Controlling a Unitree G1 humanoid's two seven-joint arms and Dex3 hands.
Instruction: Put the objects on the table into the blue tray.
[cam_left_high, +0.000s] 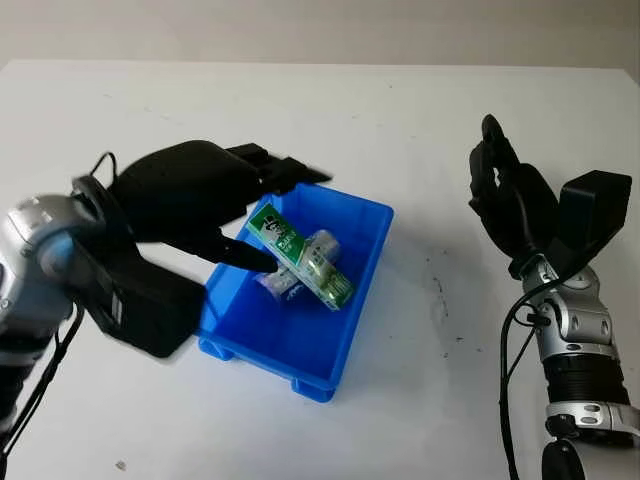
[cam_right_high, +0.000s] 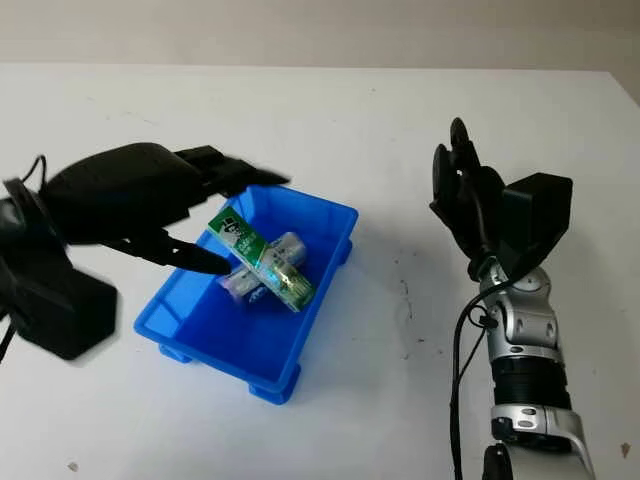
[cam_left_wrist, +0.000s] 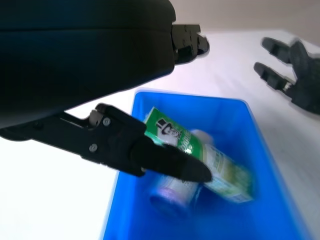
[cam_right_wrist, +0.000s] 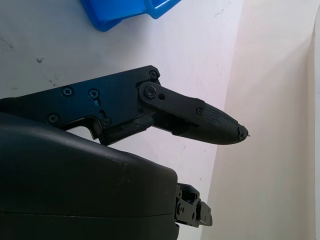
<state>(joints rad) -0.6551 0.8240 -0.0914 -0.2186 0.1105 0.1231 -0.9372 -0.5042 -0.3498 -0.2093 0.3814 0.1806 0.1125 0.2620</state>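
The blue tray (cam_left_high: 368, 216) sits mid-table. Inside it a green box (cam_left_high: 301, 258) lies tilted across a clear bottle with a purple label (cam_left_wrist: 172, 194). My left hand (cam_left_high: 290, 215) hovers over the tray's left side, open. Its thumb tip (cam_left_wrist: 192, 171) is right beside the box, and its other fingers (cam_left_high: 295, 170) reach over the tray's far-left rim, well away from the box. In the left wrist view the box's lower end looks smeared. My right hand (cam_left_high: 505, 190) is raised over the table to the tray's right, open and holding nothing.
White tabletop (cam_left_high: 440, 110) surrounds the tray, with faint dark scuffs (cam_left_high: 438, 288) between the tray and the right arm. A corner of the tray (cam_right_wrist: 125, 10) shows in the right wrist view, beyond the right hand's fingers (cam_right_wrist: 200, 117).
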